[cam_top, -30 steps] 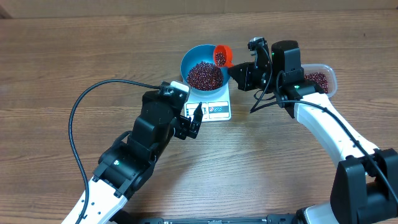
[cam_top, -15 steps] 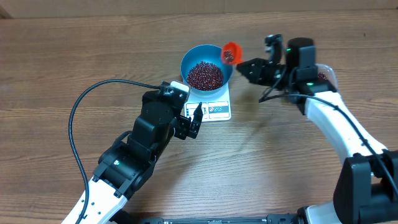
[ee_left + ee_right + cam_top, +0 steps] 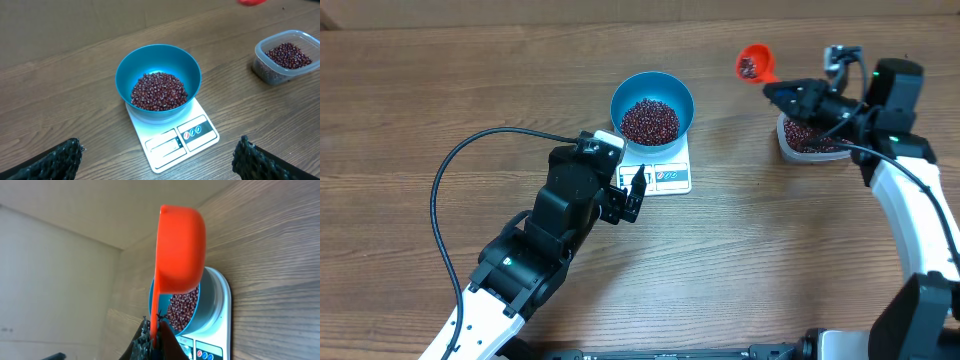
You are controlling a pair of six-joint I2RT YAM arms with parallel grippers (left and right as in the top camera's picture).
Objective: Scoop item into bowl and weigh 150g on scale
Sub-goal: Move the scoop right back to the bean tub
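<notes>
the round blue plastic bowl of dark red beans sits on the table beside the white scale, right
No. The round blue plastic bowl of dark red beans sits on top of the flat white rectangular scale, not beside it; the left wrist view shows this.

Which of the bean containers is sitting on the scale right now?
The round blue bowl: it rests on the white scale, while the clear tub stands apart on the table.

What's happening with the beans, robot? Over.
Left gripper jaws open, empty. Right gripper shut on orange scoop. Beans in blue bowl on scale. Nothing blocking.
</notes>
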